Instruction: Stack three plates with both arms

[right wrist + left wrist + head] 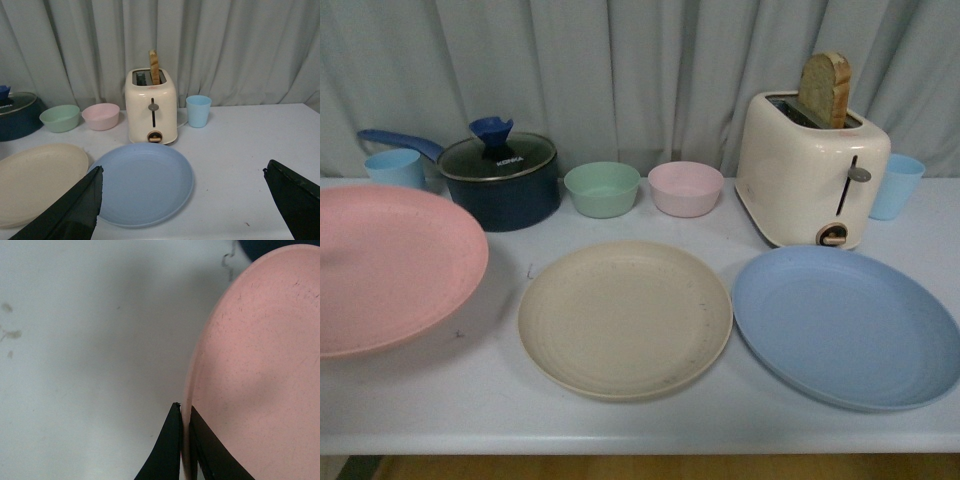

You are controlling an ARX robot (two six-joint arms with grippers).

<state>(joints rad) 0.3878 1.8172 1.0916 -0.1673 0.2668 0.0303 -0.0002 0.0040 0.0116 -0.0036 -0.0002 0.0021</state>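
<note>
Only the wrist view shows left hand (184,408) pinching pink plate (260,365).

Staged kitchen tabletop (500,400): toaster (812,170), saucepan (502,180); curtain backdrop (620,70).

A: What stood along the back of the worktop (640,425)?
B: From the left, a blue cup (395,167), a dark blue pot (510,200) under a glass lid (500,157), a green bowl (602,189) and a pink bowl (685,188) side by side, then a cream toaster (805,185).
A: Anything in the toaster?
B: One slice of bread (825,90) stuck up from a slot. A second blue cup (895,186) stood just beside it, and a grey curtain (620,70) hung behind.
</note>
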